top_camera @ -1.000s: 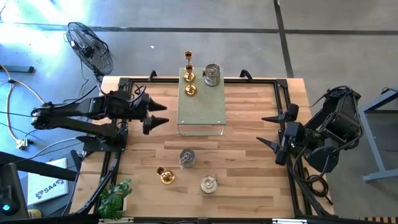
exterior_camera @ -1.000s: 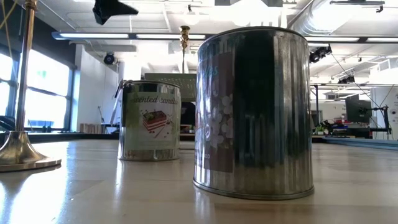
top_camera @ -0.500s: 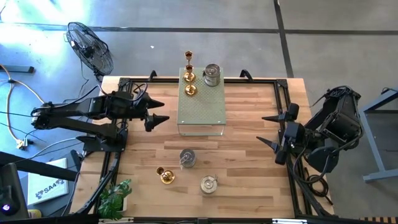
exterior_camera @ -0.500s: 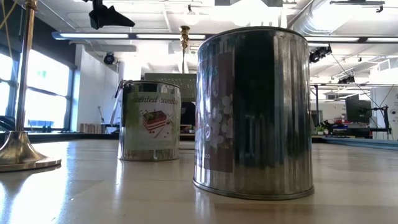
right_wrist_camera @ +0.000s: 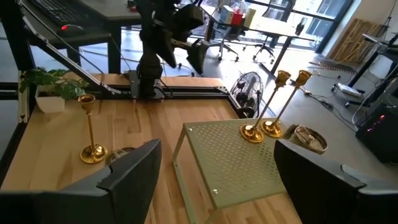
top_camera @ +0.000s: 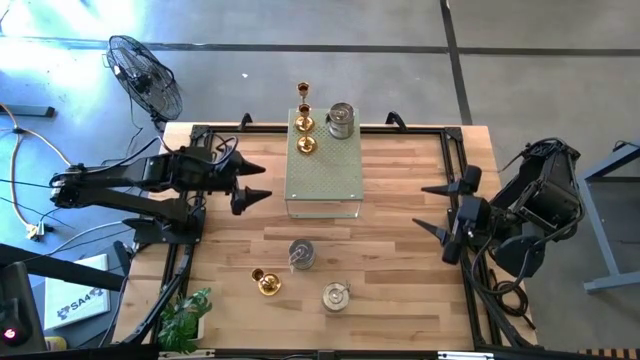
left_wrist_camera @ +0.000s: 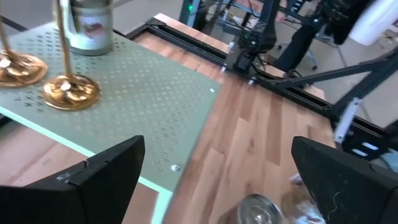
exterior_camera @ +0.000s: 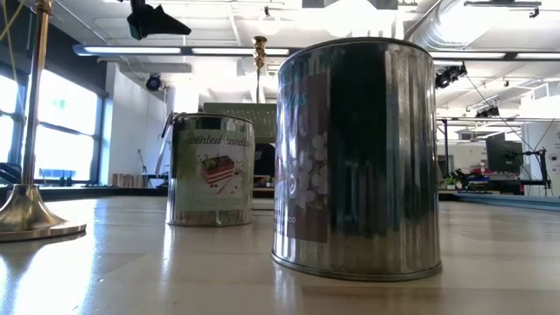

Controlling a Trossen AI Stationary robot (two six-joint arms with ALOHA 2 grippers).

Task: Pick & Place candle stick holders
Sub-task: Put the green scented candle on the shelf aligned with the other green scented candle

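on the pale green perforated box (top_camera: 323, 170) at the middle of the table's far edge stand two gold candle stick holders (top_camera: 303, 122) side by side at the box's far left corner, with a silver cylindrical holder (top_camera: 341, 120) at its far right corner. in the left wrist view the two gold bases (left_wrist_camera: 70, 91) rest on the box top next to the silver one (left_wrist_camera: 90, 28).

toward the table's (top_camera: 400, 260) near edge, three more sit on the bare wood: a silver holder (top_camera: 301, 254) just in front of the box, a gold holder (top_camera: 265, 282) nearer the left corner, and another silver holder (top_camera: 336, 296) closest to the near edge. the low view looks past that nearest tin (exterior_camera: 356, 157), with the other tin (exterior_camera: 211, 171) behind it and the gold stem (exterior_camera: 33, 131) at the side.

the left gripper (top_camera: 256, 182) hovers over the left part of the table, just beside the box's left side, its fingers spread wide apart and holding nothing; its two dark fingers (left_wrist_camera: 93, 180) frame the box edge without touching it.

the right gripper (top_camera: 430, 208) waits over the right part of the table, well apart from the box, its fingers (right_wrist_camera: 124, 180) also parted and empty.

a fan (top_camera: 146, 75) stands on the floor beyond the far left corner, and a small green plant (top_camera: 186, 318) sits at the near left corner.
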